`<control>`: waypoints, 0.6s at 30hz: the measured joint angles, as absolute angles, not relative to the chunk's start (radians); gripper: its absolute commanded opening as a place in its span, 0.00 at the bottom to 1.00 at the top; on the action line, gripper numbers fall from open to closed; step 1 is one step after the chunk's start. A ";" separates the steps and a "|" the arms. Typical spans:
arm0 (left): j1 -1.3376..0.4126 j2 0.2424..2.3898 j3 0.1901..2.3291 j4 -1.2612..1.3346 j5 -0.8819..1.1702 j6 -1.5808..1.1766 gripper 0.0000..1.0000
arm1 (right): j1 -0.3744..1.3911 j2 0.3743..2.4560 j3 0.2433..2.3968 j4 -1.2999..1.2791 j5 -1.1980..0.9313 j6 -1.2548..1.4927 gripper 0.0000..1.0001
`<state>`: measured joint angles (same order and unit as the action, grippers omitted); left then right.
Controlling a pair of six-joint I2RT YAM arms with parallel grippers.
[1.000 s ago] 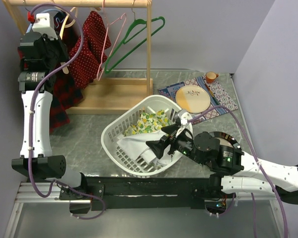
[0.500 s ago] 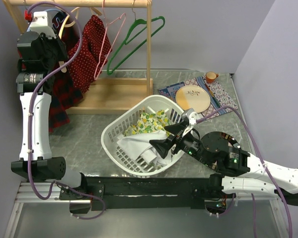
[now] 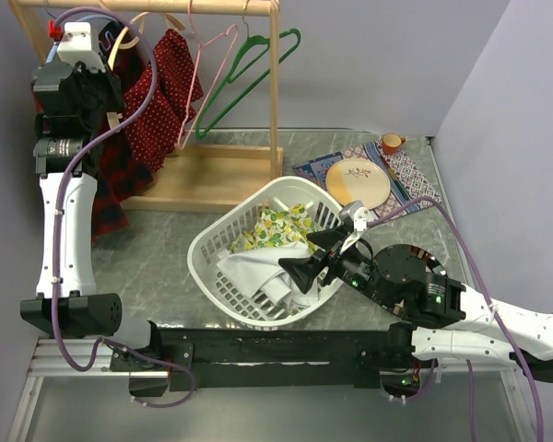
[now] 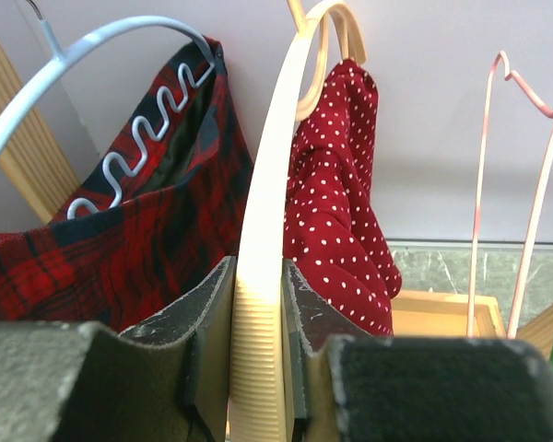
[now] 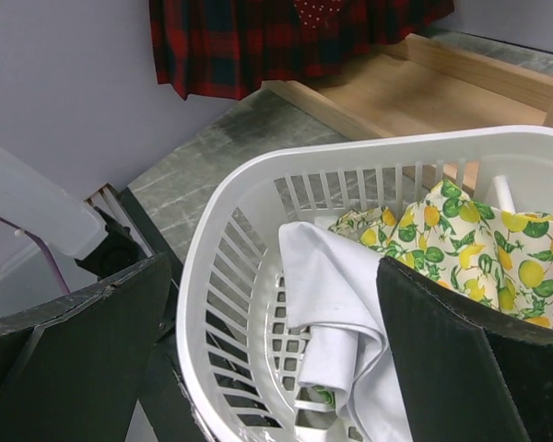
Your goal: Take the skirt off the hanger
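Clamping the cream hanger [image 4: 258, 276] at the wooden rack [image 3: 212, 173], the left fingers [image 4: 189, 322] are nearly closed, one pad on each side of its ribbed arm, nothing else in their grip. The red polka-dot skirt [image 4: 336, 203] hangs from that hanger near the rack's left end, w/ a plaid garment [image 4: 120, 249] on a light-blue plastic hanger [image 4: 101, 37] farther toward that end. The step in hand looks like freeing the skirt w/ the hanger pinned. It's best done by keeping the clamp firm & square so the hanger can't twist, then drawing the fabric off toward the rack's open front, w/o dragging the hook along the top bar or snagging the plaid. A second grip on the cloth is prob. needed. The right fingers [image 5: 83, 341] are spread wide, holding nothing, out in front of the rack & over the white slatted basket [image 5: 258, 175]. That basket sits just off the right-front corner of the rack's base. Inside are a folded white cloth [image 5: 336, 304] & a lemon-print cloth [image 5: 470, 249], the latter on the rack side.
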<state>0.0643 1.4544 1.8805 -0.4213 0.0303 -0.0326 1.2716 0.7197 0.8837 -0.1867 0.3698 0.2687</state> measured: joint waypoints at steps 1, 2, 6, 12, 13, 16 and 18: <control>0.064 1.454 1.880 -0.417 0.031 -0.029 0.01 | 1.272 0.720 0.884 -0.187 0.372 0.269 0.99; 0.065 1.454 1.880 -0.413 0.033 -0.023 0.01 | 1.272 0.722 0.884 -0.187 0.373 0.269 0.99; 0.065 1.443 1.855 -0.380 0.040 0.012 0.01 | 1.272 0.723 0.884 -0.187 0.374 0.269 0.99; 0.064 1.416 1.803 -0.326 0.063 0.053 0.01 | 1.272 0.723 0.884 -0.186 0.375 0.269 0.99; 0.064 1.416 1.802 -0.321 0.064 0.060 0.01 | 1.272 0.723 0.884 -0.186 0.375 0.269 0.99; 0.064 1.412 1.794 -0.307 0.064 0.070 0.01 | 1.272 0.723 0.884 -0.186 0.375 0.269 0.99; 0.064 1.409 1.790 -0.299 0.064 0.078 0.01 | 1.272 0.723 0.884 -0.186 0.374 0.269 0.99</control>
<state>0.0643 1.4094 1.7897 -0.2989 0.0635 0.0776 1.2716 0.7227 0.8837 -0.1860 0.3744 0.2687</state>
